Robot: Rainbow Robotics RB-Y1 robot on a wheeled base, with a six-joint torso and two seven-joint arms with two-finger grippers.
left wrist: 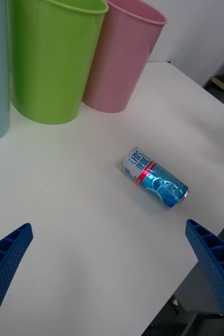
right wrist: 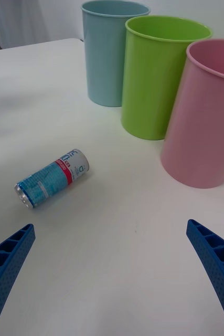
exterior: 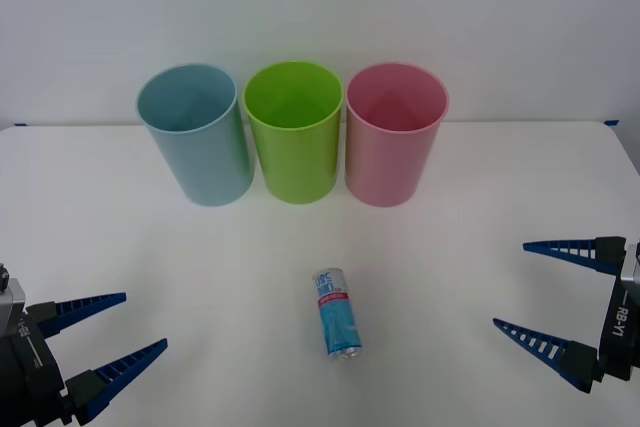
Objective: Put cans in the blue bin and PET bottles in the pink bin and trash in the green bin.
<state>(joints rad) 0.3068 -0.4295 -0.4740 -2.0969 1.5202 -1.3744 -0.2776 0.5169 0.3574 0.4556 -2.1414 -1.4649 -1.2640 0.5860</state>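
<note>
A slim blue can (exterior: 336,313) with a white label panel lies on its side near the middle front of the white table (exterior: 480,207); it also shows as the can (right wrist: 53,178) and the can (left wrist: 155,177). At the back stand three upright bins in a row: the blue bin (exterior: 196,134), the green bin (exterior: 294,131) and the pink bin (exterior: 394,133). My left gripper (exterior: 106,337) hovers open at the front left, well apart from the can. Open too, my right gripper (exterior: 515,283) hangs at the front right, with nothing between its fingers.
The table's front edge (left wrist: 195,262) runs close beyond the can in the left wrist view, with floor and a stand below. A pale wall (exterior: 320,7) rises behind the bins. Bare tabletop lies between the can and the bins.
</note>
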